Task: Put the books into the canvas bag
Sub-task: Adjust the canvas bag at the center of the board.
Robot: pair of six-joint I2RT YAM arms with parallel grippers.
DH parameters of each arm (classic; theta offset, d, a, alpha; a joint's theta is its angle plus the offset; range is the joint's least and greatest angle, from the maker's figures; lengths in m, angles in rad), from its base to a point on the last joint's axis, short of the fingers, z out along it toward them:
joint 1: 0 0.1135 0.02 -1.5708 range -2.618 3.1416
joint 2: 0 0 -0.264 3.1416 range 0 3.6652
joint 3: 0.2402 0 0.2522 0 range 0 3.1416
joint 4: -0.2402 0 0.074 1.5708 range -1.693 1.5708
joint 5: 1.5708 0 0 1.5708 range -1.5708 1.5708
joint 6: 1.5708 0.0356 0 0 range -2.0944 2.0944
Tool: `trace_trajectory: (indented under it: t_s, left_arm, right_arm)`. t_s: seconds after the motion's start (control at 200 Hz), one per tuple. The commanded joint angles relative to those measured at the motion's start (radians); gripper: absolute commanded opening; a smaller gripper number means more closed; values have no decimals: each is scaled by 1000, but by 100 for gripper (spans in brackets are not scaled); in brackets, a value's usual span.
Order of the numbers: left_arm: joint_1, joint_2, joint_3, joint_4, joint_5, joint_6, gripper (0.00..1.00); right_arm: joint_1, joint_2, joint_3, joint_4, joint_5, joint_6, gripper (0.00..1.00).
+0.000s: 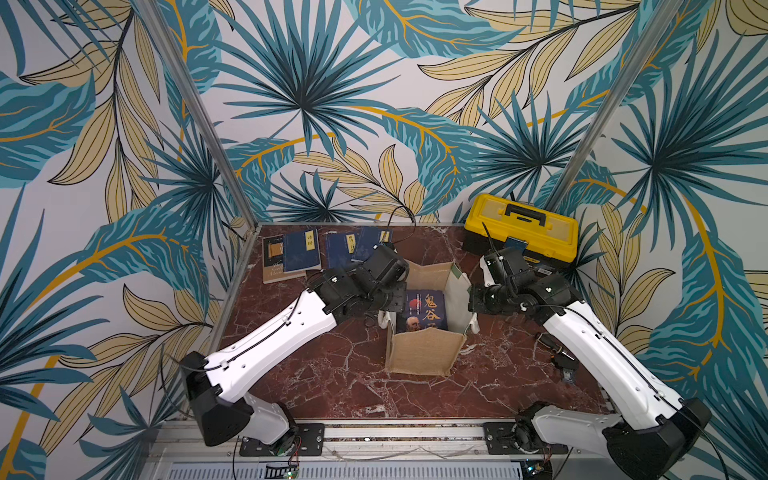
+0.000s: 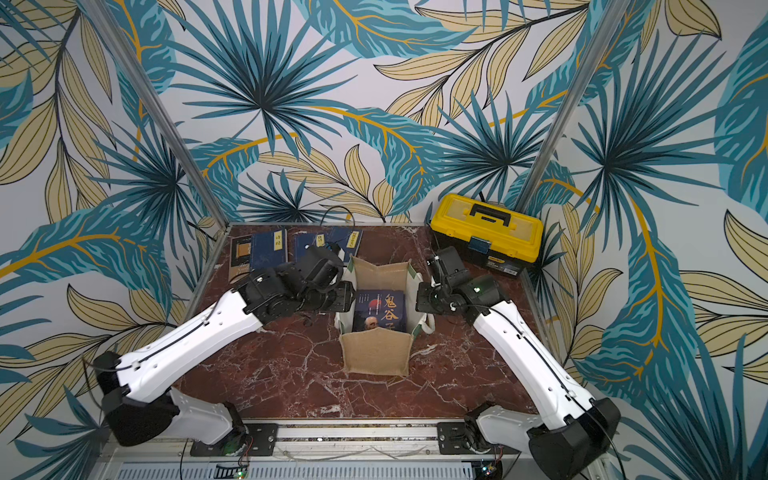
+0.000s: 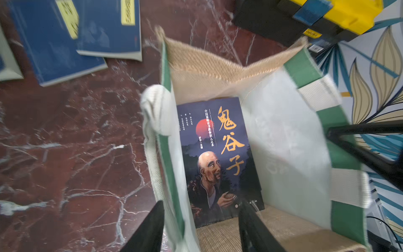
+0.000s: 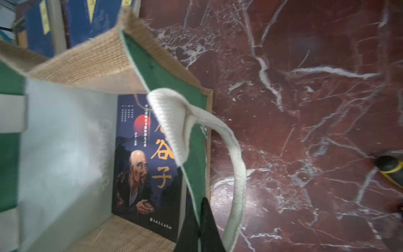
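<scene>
The canvas bag [image 1: 424, 353] [image 2: 376, 353] stands open mid-table, tan with green side panels. A dark portrait book [image 1: 424, 311] [image 3: 218, 157] [image 4: 148, 163] lies face up inside it. Several navy books [image 1: 301, 251] [image 2: 268, 249] [image 3: 52, 43] lie at the back left. My left gripper [image 3: 201, 205] [image 1: 395, 301] is open astride the bag's left wall, one finger outside, one inside. My right gripper [image 4: 201, 200] [image 1: 471, 301] is shut on the right green side panel [image 4: 170, 87].
A yellow-and-black toolbox [image 1: 521, 228] [image 2: 486, 226] sits at the back right corner. White rope handles [image 3: 157, 104] [image 4: 235, 165] hang over the bag's sides. A small black-and-yellow object [image 1: 557, 353] lies on the red marble table [image 1: 332, 374] by the right arm.
</scene>
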Motion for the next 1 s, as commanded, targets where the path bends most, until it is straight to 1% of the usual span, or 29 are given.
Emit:
trace_trajectory:
  t_s: [0.0,0.07,0.18,0.27,0.361,0.401,0.446,0.551,0.606,0.651,0.661,0.691,0.741,0.796,0.851,0.942,0.992]
  left_arm:
    - [-2,122,97,-4,92,11,47]
    - [-14,208,189,-4,119,46,45]
    - [-35,331,351,-4,153,94,44]
    - [-42,397,458,-5,172,121,44]
    - [-42,413,508,-5,170,145,48]
    - [-40,400,514,-5,157,158,50]
    - [-39,377,508,-6,136,172,53]
    - [-17,291,460,-6,96,189,57]
    - [4,241,426,-5,82,196,58]
    - [24,201,400,-5,79,203,59]
    - [28,192,394,-5,54,205,59]
    - [44,165,374,-4,37,212,60]
    - [75,126,341,-3,19,216,60]
    - [119,83,299,2,19,219,61]
    - [170,45,254,13,34,218,61]
    - [258,-7,171,53,65,215,62]
    - [312,-24,128,78,125,207,63]
  right_arm:
    - [-51,-8,67,-22,166,-88,0]
    - [-90,5,86,-42,202,-110,0]
    - [-147,28,126,-68,257,-143,0]
    - [-189,46,170,-88,260,-155,0]
    - [-195,40,211,-90,218,-167,26]
    - [-195,32,222,-81,183,-163,32]
    - [-194,22,233,-69,135,-155,36]
    - [-185,8,246,-38,34,-105,36]
    - [-153,12,253,-22,18,-83,36]
    - [-110,27,270,-15,36,-69,36]
    - [-99,31,276,-12,40,-67,36]
    - [-66,46,291,-6,57,-60,36]
    - [7,84,328,-1,93,-64,36]
    - [98,149,406,-19,142,-77,36]
    - [166,217,477,-28,160,-79,37]
    - [236,329,551,13,153,-80,38]
    - [256,384,581,40,132,-72,39]
